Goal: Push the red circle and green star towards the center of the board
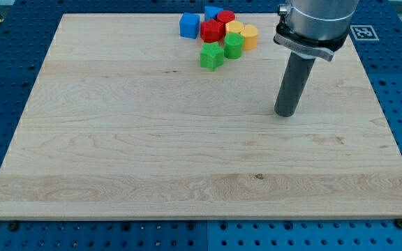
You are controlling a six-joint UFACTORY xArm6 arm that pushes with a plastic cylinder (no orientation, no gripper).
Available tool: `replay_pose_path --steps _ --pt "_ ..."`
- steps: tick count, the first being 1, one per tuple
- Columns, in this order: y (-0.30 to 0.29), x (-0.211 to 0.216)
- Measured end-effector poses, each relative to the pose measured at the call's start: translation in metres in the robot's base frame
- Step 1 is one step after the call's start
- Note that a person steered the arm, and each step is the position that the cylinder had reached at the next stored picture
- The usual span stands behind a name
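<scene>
A dark rod ends in my tip (285,113), which rests on a pale wooden board (152,160) right of the board's centre, touching no block. All 8 blocks sit bunched at the view's top edge, well apart from my tip and up to its left. The green star (212,56) lies at the cluster's lower edge, nearest the board's centre, with a green cylinder-like block (233,46) just beside it on the view's right. The red circle (225,17) sits at the back of the cluster, near the board's top edge, beside a blue block (211,12) whose shape is hard to make out. A blue cube (190,26) stands at the cluster's left, a red block (212,31) in its middle, and 2 yellow blocks (246,34) at its right. The arm carries no fingers, only the rod. Blue perforated table (5,56) surrounds the board.
</scene>
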State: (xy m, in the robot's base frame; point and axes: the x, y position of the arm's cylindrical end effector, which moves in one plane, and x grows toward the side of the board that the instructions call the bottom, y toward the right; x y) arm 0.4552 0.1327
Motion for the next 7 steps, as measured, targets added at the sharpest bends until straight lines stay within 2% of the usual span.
replay_pose_path --steps 1,4,5,6,7 --pt "0.0 -0.005" --pt "0.0 -0.135" --pt "0.0 -0.165" --pt "0.0 -0.168" --pt "-0.005 -0.203"
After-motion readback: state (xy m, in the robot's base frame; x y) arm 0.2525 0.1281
